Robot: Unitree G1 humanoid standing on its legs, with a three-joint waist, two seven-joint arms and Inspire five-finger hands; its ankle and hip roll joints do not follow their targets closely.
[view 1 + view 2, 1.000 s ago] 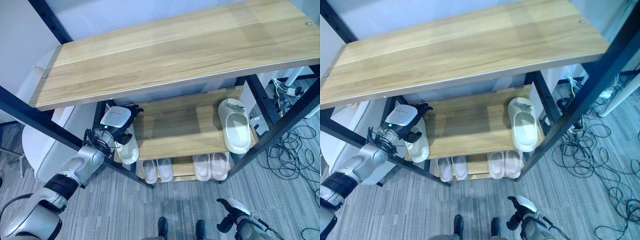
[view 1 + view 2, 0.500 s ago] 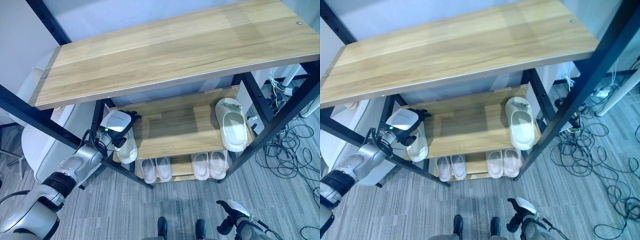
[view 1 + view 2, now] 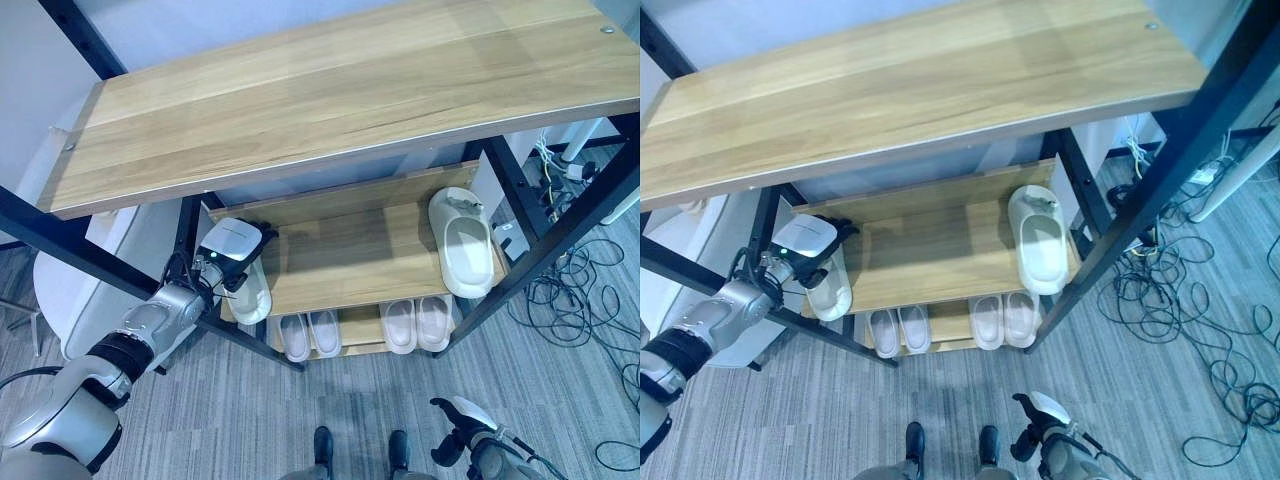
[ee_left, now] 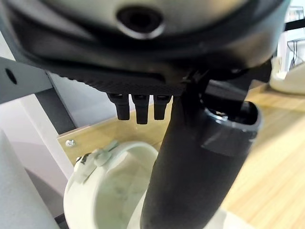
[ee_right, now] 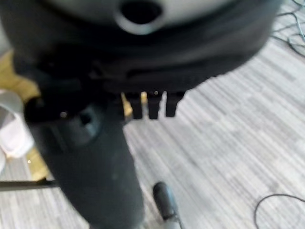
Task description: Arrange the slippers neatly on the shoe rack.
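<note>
Six pale slippers are counted on the shoe rack (image 3: 330,95), which has three wooden shelves in a black frame. On the middle shelf (image 3: 350,250) two are seen: one slipper (image 3: 463,252) at the right end, and one slipper under the left hand (image 3: 248,292) at the left end, close to the front left corner. Each of these is laid with its long axis running from the front edge to the back edge; the right-end one has its closed toe toward the back and its open heel toward the front, while the heading of the left one cannot be told. On the bottom shelf two pairs are set side by side — a left pair (image 3: 308,335) and a right pair (image 3: 417,324) — all four with their long axes front to back. The left hand (image 3: 232,247) is held over the left-end slipper; in the left wrist view its thumb lies across the slipper's opening and its fingers (image 4: 138,107) stop short of the rim, though whether the shoe is clasped cannot be told. The right hand (image 3: 458,440) is seen low over the grey floor (image 3: 250,420), well apart from the rack — its fingers spread, with nothing held.
</note>
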